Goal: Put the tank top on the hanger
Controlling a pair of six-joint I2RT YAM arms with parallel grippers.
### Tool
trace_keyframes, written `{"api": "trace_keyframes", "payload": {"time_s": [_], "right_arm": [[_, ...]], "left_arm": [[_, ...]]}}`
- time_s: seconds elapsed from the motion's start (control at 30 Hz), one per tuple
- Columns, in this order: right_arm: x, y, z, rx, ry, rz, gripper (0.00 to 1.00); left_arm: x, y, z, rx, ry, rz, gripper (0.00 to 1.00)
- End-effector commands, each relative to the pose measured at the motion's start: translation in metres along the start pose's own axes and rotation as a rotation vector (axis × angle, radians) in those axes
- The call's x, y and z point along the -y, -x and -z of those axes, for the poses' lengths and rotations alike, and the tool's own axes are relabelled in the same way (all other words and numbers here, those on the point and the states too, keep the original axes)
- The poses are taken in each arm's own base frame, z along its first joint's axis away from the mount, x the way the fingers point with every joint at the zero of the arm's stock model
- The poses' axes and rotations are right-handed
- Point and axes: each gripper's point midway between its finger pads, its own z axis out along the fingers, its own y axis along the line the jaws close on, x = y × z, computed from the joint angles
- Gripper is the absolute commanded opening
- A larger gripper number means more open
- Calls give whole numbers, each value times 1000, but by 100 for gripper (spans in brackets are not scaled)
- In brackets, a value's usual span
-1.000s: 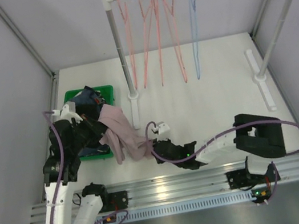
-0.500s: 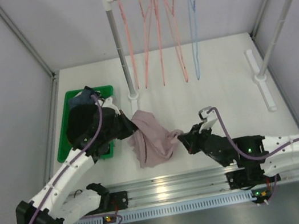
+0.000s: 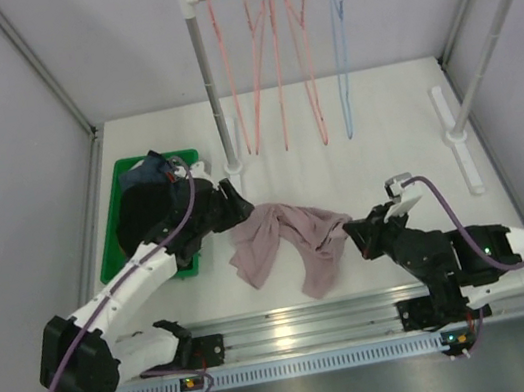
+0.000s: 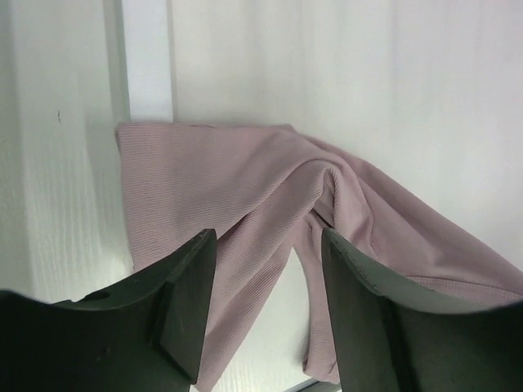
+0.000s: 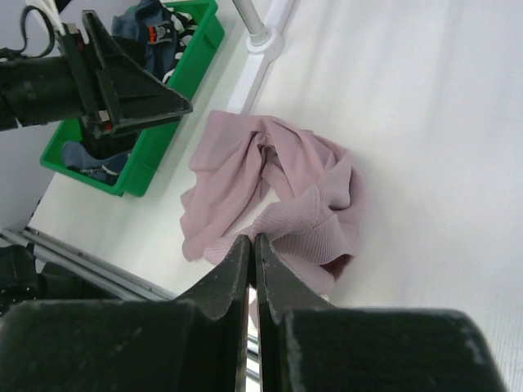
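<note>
Fingertips (image 5: 239,250) of the right gripper (image 5: 252,242) are pressed together at the lower middle of the right wrist view, pinching a raised fold at the near edge of the tank top (image 5: 278,188). From that fold the mauve cloth spreads away in a crumpled heap on the white table (image 5: 425,163). One flatter part of it reaches toward the upper left of that view.

In the overhead view this grip sits at the right end of the heap, low and right of centre. The rest of the garment trails to the left across the table.

The left gripper (image 4: 265,245) is spread, its two dark fingers standing apart at the bottom of the left wrist view. It hangs over the left end of the tank top and nothing is caught between the fingers. The cloth lies flat below them, and its far corner touches a white foot of the clothes rack (image 3: 205,84).

Just left of this gripper, at the left middle of the overhead view, a green bin (image 3: 111,258) holds dark clothes (image 3: 141,172).

The light-blue hanger (image 3: 342,50) hangs from the rack's rail at the upper right of centre, well apart from the tank top. Pink hangers (image 3: 274,62) hang to its left.
</note>
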Motion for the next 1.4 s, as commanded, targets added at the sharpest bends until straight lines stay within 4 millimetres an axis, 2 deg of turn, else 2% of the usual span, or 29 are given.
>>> {"api": "trace_keyframes", "payload": {"time_s": [0.0, 0.07, 0.1, 0.2, 0.23, 0.27, 0.3, 0.33, 0.37, 0.4, 0.47, 0.6, 0.67, 0.7, 0.77, 0.8, 0.83, 0.9, 1.03, 1.13, 1.2, 1.33, 1.37], "right_arm": [[-7, 26, 6, 47, -6, 16, 0], [-8, 31, 5, 53, -26, 33, 0], [-8, 33, 5, 57, -30, 36, 0], [-14, 37, 5, 61, -24, 35, 0], [-16, 37, 4, 60, -20, 39, 0], [-18, 38, 4, 59, -14, 39, 0], [-19, 39, 4, 59, -12, 37, 0], [-20, 38, 3, 57, -13, 44, 0], [-21, 37, 3, 53, -12, 50, 0], [-22, 37, 3, 50, -12, 53, 0], [-23, 35, 2, 43, -19, 60, 0], [-22, 30, 1, 29, -19, 59, 0], [-22, 29, 0, 29, -20, 54, 0], [-22, 29, 1, 28, -19, 48, 0], [-21, 27, 1, 21, -21, 49, 0], [-21, 27, 1, 20, -20, 43, 0], [-20, 25, 1, 17, -21, 42, 0], [-19, 23, 1, 12, -20, 39, 0], [-17, 20, 2, 6, -20, 33, 0], [-16, 18, 2, -1, -20, 36, 0], [-15, 18, 2, -2, -22, 37, 0], [-15, 18, 3, -2, -19, 34, 0], [-15, 18, 2, -1, -20, 33, 0]], "left_arm": [[24, 13, 23, 68, -128, -52, 56], [21, -7, 28, 18, -148, -68, 55], [23, -11, 35, 21, -172, -76, 53], [24, -47, 41, -42, -206, -102, 52], [34, -63, 43, -66, -247, -129, 53], [30, -76, 41, -80, -240, -123, 54], [39, -95, 44, -111, -271, -152, 55], [38, -107, 42, -128, -273, -162, 57], [47, -110, 41, -104, -298, -167, 57], [54, -124, 42, -119, -306, -185, 58], [68, -135, 42, -108, -349, -200, 61], [87, -176, 32, -148, -407, -287, 61], [97, -187, 27, -163, -430, -320, 61], [99, -203, 21, -190, -431, -352, 61], [112, -212, 19, -195, -452, -390, 62], [110, -228, 14, -226, -447, -421, 63], [121, -228, 13, -211, -465, -422, 63], [117, -239, 3, -229, -434, -445, 63], [124, -246, -3, -224, -447, -435, 63], [123, -249, -11, -226, -415, -441, 61], [111, -253, -18, -233, -350, -463, 58], [102, -257, -24, -234, -289, -483, 42], [100, -258, -25, -236, -277, -488, 28]]}}
